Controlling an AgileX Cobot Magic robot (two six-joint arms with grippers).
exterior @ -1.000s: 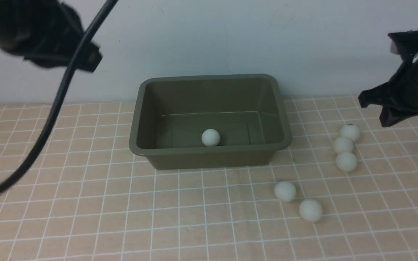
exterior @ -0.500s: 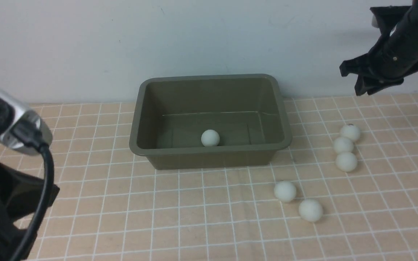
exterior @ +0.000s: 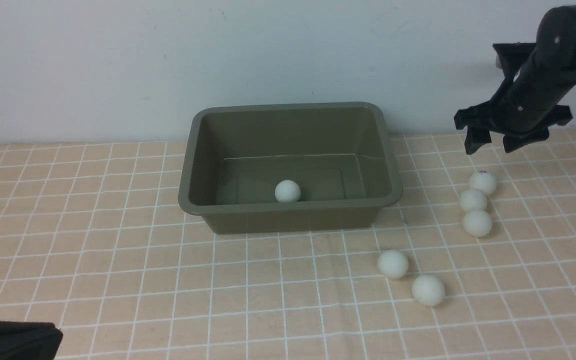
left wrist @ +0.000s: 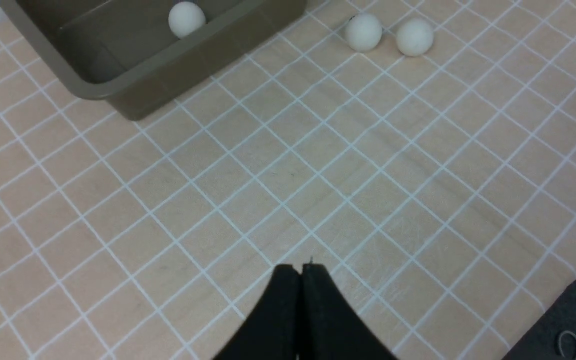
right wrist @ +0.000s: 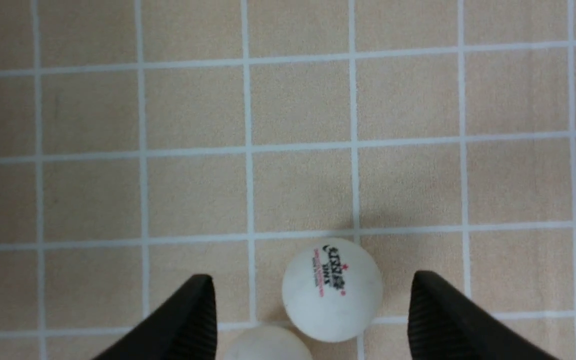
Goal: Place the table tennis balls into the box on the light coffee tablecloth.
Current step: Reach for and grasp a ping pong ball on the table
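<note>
Fingers [right wrist: 188, 320] of the right gripper [right wrist: 310, 280] stand wide apart and hold nothing. In the right wrist view a printed ball [right wrist: 332, 290] shows between them, not touched. In the front view this gripper [exterior: 490, 145] hangs at the upper right of the frame, above the topmost of three table tennis balls [exterior: 472, 200] lined up at right centre. Two further balls [exterior: 393, 263] lie at lower right, near each other and apart from the box [exterior: 238, 210].

The left gripper [left wrist: 300, 270] has its fingers pressed together, empty, over the bare light coffee tablecloth [exterior: 118, 260].

The box sits at frame centre on the cloth. One ball [exterior: 287, 191] rests inside, by the near wall.
</note>
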